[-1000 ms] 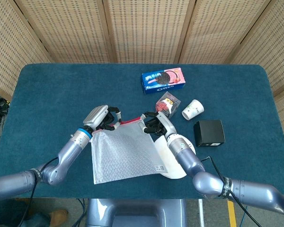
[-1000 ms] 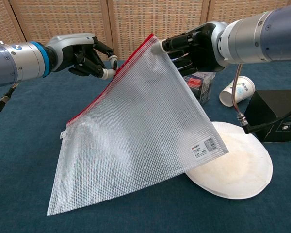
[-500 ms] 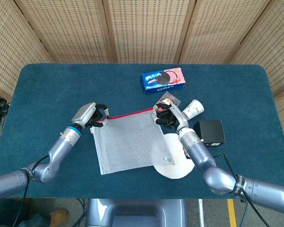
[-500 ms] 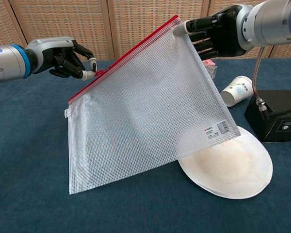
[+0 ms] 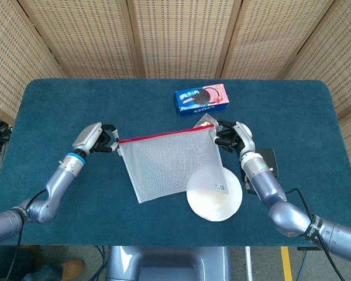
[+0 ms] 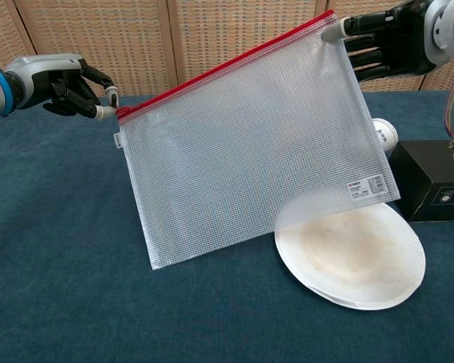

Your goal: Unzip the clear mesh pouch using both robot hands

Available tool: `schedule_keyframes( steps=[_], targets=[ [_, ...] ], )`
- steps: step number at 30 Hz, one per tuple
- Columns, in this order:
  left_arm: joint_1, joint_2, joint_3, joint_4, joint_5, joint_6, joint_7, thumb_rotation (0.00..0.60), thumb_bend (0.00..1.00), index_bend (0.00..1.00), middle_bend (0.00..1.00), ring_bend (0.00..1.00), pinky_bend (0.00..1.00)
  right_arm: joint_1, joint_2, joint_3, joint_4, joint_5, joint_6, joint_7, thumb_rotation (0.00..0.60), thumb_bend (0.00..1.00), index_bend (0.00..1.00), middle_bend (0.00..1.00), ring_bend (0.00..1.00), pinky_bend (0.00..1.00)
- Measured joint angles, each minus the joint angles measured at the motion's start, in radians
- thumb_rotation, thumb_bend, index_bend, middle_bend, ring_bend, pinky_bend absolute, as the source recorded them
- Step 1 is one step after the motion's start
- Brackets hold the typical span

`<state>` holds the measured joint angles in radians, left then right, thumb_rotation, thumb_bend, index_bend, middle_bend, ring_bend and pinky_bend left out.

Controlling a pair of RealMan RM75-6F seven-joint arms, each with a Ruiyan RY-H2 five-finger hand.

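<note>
Chest view shows you the plate (image 6: 356, 261) nearest, white and round, lying flat on the blue table (image 6: 60, 287). Use that plate as your marker. The pouch (image 6: 250, 151) hangs in the air just above and left of the plate, and its low right corner covers the plate's far edge. A small white label sits on that corner. The pouch's red zip edge (image 6: 227, 64) runs along the top, stretched tight and sloping up to the right.

Your left hand (image 6: 76, 79) is far to the left of the plate. Its fingertips are pinched together on the left end of the zip edge. You cannot tell if they hold the zip pull or only the edge. Your right hand (image 6: 386, 45) is high above the plate. It pinches the top right corner of the pouch, and its other fingers are spread apart.

Right of the plate sits a black box (image 6: 435, 185). A paper cup (image 6: 384, 134) peeks out behind the pouch. From the head view, a blue cookie box (image 5: 202, 99) lies far behind the plate.
</note>
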<state>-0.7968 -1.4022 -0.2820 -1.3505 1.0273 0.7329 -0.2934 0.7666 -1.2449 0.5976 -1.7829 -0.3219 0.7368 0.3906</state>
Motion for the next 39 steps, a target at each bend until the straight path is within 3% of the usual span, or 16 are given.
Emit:
schedule_keyframes(
  steps=[13,14,15,16,18,19,21,26,34,36,38,39],
  targets=[
    [0.0,0.015,-0.007,0.016,0.006,-0.005,0.013,0.6,1.0,0.86,0.97,1.0,1.0,-0.024,0.026,-0.014,0.063,-0.007,-0.035,0.036,0.6,0.89,0.75,1.0,0.96,1.0],
    [-0.001,0.015,-0.008,0.016,0.005,-0.005,0.015,0.6,0.99,0.85,0.97,1.0,1.0,-0.024,0.026,-0.015,0.065,-0.008,-0.038,0.038,0.6,0.84,0.73,1.0,0.96,1.0],
    [-0.001,0.015,-0.008,0.016,0.004,-0.006,0.017,0.6,0.95,0.82,0.97,1.0,1.0,-0.024,0.027,-0.016,0.067,-0.01,-0.041,0.04,0.6,0.72,0.66,1.0,0.96,1.0],
    [-0.002,0.013,-0.008,0.015,0.002,-0.007,0.02,0.6,0.81,0.72,0.97,1.0,1.0,-0.025,0.027,-0.017,0.068,-0.011,-0.046,0.042,0.6,0.59,0.57,1.0,0.96,1.0],
    [-0.003,0.011,-0.01,0.014,-0.002,-0.009,0.019,0.6,0.39,0.38,0.97,1.0,1.0,-0.025,0.029,-0.018,0.07,-0.017,-0.055,0.045,0.6,0.16,0.26,0.98,0.96,1.0],
    [-0.003,0.01,-0.009,0.013,-0.001,-0.013,0.017,0.6,0.17,0.18,0.97,1.0,1.0,-0.026,0.03,-0.022,0.071,-0.026,-0.06,0.043,0.6,0.07,0.19,0.97,0.95,1.0],
    [-0.004,0.012,-0.007,0.012,0.003,-0.026,0.011,0.6,0.0,0.01,0.97,1.0,1.0,-0.027,0.033,-0.031,0.074,-0.047,-0.067,0.035,0.6,0.0,0.07,0.96,0.95,1.0],
    [-0.002,0.03,-0.002,0.01,0.032,-0.043,-0.01,0.6,0.0,0.0,0.96,1.0,1.0,-0.036,0.037,-0.051,0.081,-0.113,-0.066,0.02,0.6,0.0,0.02,0.95,0.94,1.0],
    [0.028,0.076,-0.001,-0.032,0.075,0.018,-0.006,0.6,0.0,0.0,0.92,0.97,0.99,-0.059,0.057,-0.09,0.054,-0.218,0.027,-0.042,0.6,0.0,0.04,0.92,0.91,1.0],
    [0.041,0.091,0.001,-0.047,0.088,0.051,0.002,0.6,0.0,0.0,0.83,0.88,0.93,-0.071,0.067,-0.101,0.04,-0.256,0.046,-0.059,0.6,0.0,0.06,0.85,0.85,0.94],
    [0.065,0.108,0.008,-0.06,0.114,0.111,0.029,0.6,0.0,0.0,0.6,0.68,0.74,-0.092,0.079,-0.124,0.027,-0.327,0.083,-0.087,0.6,0.0,0.08,0.74,0.76,0.82],
    [0.079,0.116,0.014,-0.067,0.127,0.146,0.048,0.6,0.0,0.0,0.42,0.53,0.58,-0.103,0.084,-0.137,0.024,-0.369,0.104,-0.101,0.6,0.0,0.09,0.65,0.67,0.7]
  ],
)
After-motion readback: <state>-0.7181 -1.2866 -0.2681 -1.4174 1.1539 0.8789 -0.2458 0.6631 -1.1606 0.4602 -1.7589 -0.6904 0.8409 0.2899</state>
